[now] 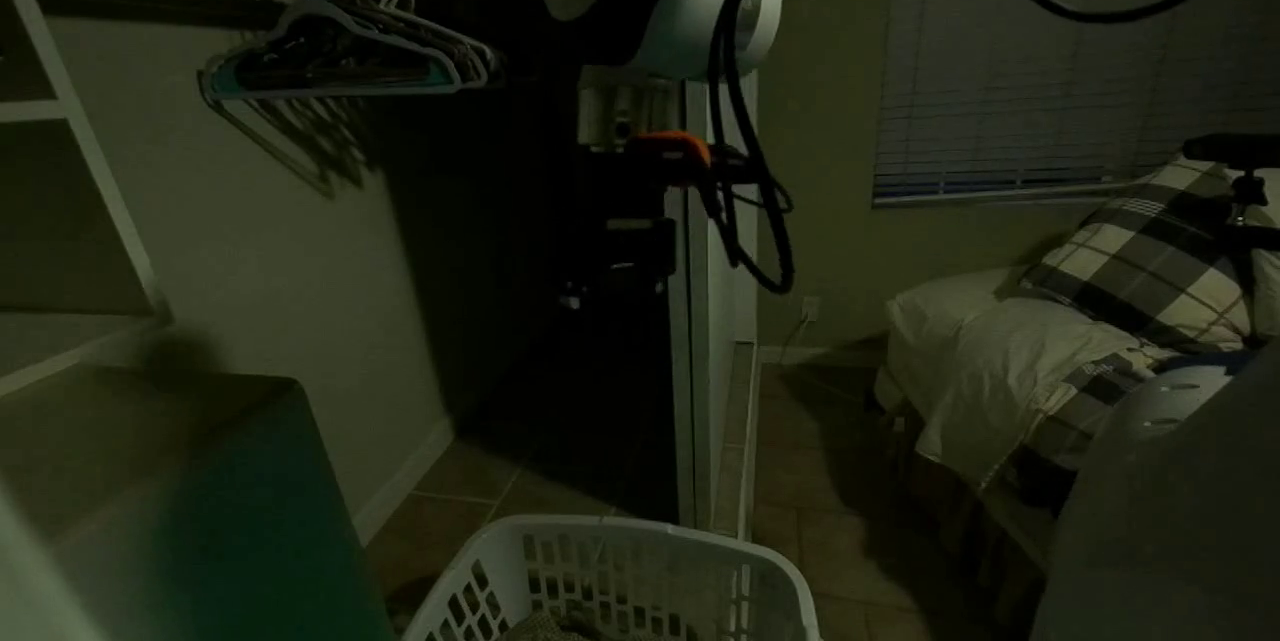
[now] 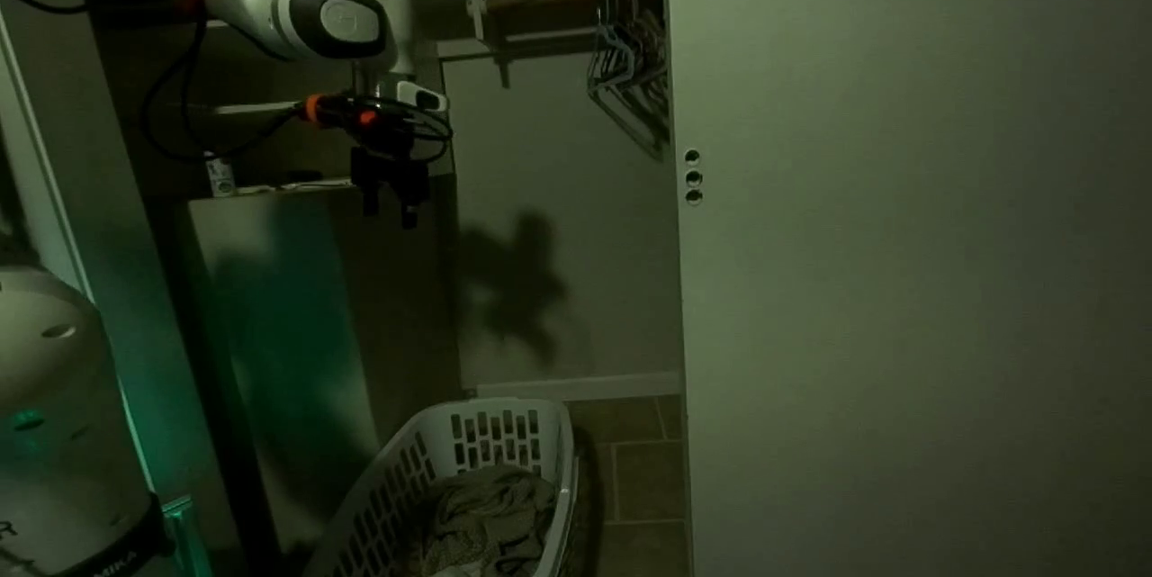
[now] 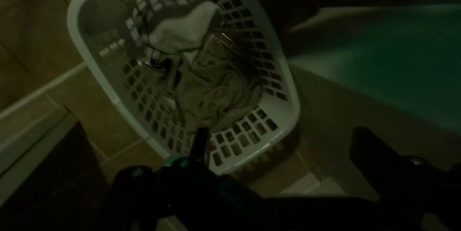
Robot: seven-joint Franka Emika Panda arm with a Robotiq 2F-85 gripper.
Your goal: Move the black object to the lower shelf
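A small dark, flat object (image 2: 301,175) lies on the ledge on top of the cabinet in an exterior view, beside a white bottle; it may be the black object, but the dim light hides its detail. A shelf edge (image 2: 256,108) runs above that ledge. Shelves also show at the left of an exterior view (image 1: 35,109). My gripper (image 2: 391,215) points down in front of the cabinet's right side, apart from the dark object. In the wrist view my gripper (image 3: 281,133) has its fingers wide apart with nothing between them. It is dark in an exterior view (image 1: 615,296).
A white laundry basket (image 3: 293,105) with clothes stands on the floor below my gripper. The white bottle (image 2: 219,175) stands on the ledge. Hangers (image 2: 621,64) hang from a rod. A sliding door (image 2: 900,244) covers the right side. A bed (image 1: 980,351) stands outside the closet.
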